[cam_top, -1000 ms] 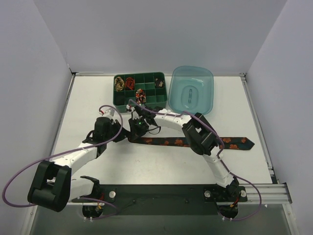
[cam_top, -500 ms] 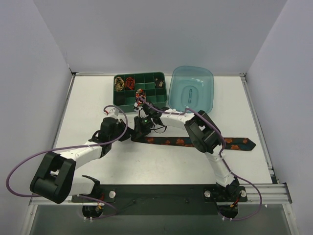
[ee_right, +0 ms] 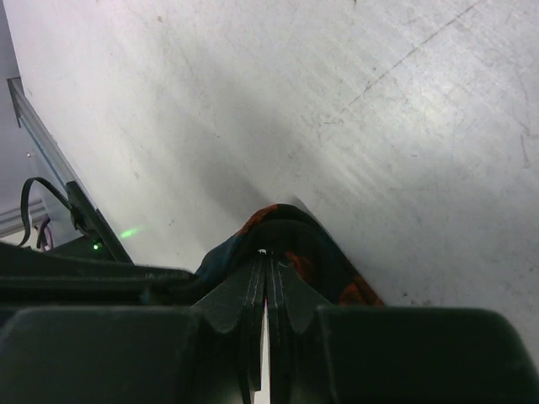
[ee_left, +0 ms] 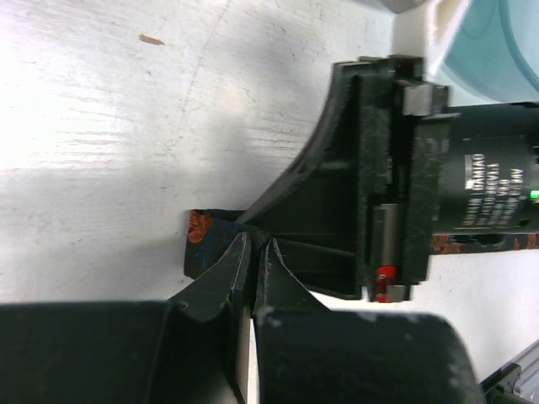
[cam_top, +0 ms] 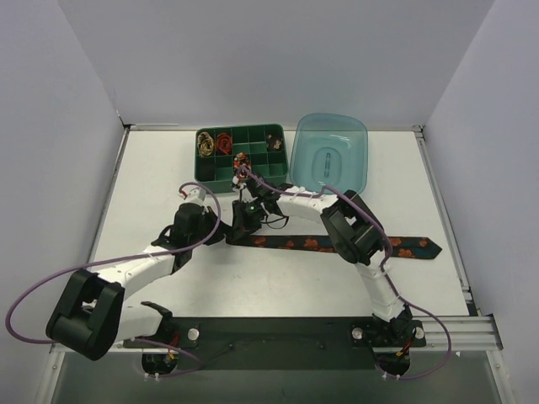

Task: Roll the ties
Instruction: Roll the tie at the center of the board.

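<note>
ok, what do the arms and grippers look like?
Left arm and right arm: white links, bulky black joint housings, a purple cable looping along each. Left gripper and right gripper: black, two tapered wedge fingers, tips scuffed. White lettering on the right gripper's motor, green light nearby.

Robot lab, white-walled enclosure [cam_top: 278, 59], table-bolted arms [cam_top: 143, 265]
</note>
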Available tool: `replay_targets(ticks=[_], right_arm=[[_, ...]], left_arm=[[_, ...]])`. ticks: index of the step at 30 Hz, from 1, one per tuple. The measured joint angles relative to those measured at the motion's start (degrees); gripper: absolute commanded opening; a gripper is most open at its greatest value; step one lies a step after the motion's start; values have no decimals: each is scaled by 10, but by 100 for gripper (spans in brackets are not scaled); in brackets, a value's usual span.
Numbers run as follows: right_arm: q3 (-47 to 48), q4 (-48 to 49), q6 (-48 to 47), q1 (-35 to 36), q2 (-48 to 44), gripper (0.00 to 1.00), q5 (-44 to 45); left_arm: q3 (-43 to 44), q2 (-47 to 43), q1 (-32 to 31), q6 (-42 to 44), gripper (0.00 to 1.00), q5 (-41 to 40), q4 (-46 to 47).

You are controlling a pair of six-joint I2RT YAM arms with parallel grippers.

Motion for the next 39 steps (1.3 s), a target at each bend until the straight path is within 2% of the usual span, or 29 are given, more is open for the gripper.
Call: replay_targets(ticks=[7,15,29,39], right_arm=[[1,-19,5,-14,-54,0,0],[4,-43,-17,-35,-105,0,14],[-77,-115,-80,-83,-148,0,77],[-88,-121,-93,-94,-155,0,90]], left_arm=[[6,-52,0,20,0,-48,-75],[53,-54,-2,56,0,-76,-148],[106,49,-82,68,0,-93,-154],[108,102,-94,39,0,-78,-97]])
